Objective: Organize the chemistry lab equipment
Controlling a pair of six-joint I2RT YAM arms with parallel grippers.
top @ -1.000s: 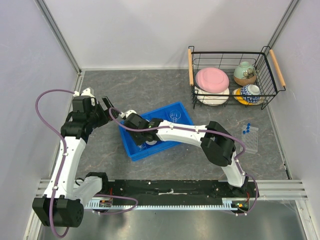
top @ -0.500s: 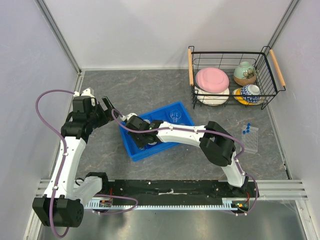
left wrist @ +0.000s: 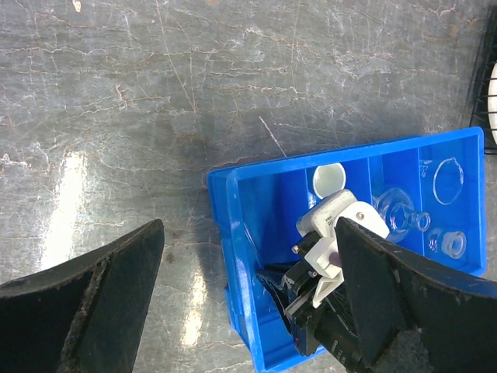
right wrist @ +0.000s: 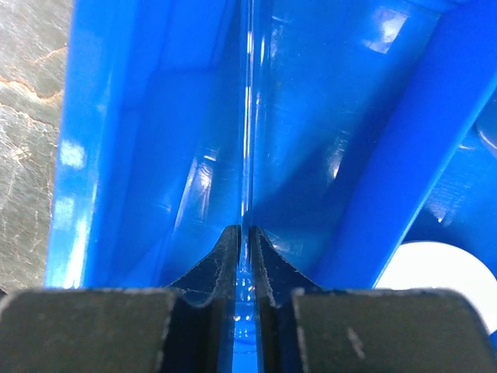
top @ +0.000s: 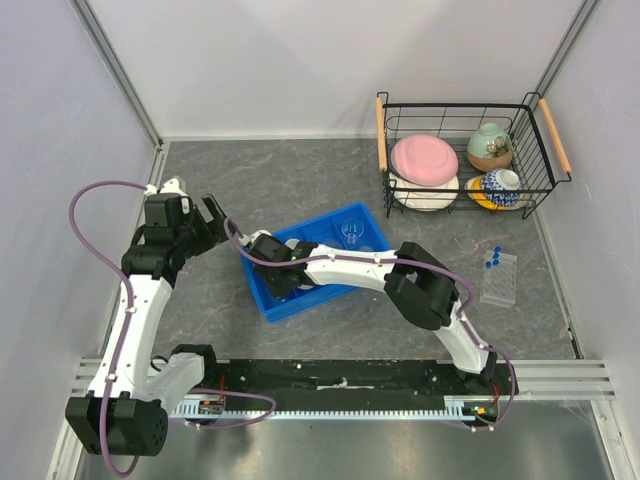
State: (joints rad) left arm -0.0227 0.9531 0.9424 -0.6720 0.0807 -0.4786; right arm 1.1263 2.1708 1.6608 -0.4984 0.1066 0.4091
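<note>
**Right arm in the bin, left arm standing by**

From my station, the right arm stretches from its base at the near right across to the left, elbow bent, wrist dipped into the near-left end of the blue bin (left wrist: 256, 194). The right gripper (right wrist: 245, 231) is nearly closed, its fingers pinching a thin clear rod (right wrist: 248, 116) that runs straight ahead along the bin's blue wall. The left arm rises along the left side and bends right. The left gripper (top: 220, 222) hangs just left of the bin, fingers spread wide and holding nothing.

I count two arms on the grey table (top: 300, 180). One wire basket (top: 455, 103) with wooden handles sits at the far right, well apart from the bin. It holds one pink plate (top: 424, 158) and two patterned bowls (top: 490, 146).

The single bin lies at an angle mid-table, divided into compartments. One clear rack (top: 500, 285) lies flat at the right, with three blue-capped tubes (top: 491, 259) at its far end.

Inside the bin I see one small white round dish (left wrist: 330, 180), just far of the right wrist. To its right lies one clear flask (left wrist: 400, 216) on its side. Two clear beakers (left wrist: 449, 180) stand at the right end, only their rims plain to see.
</note>
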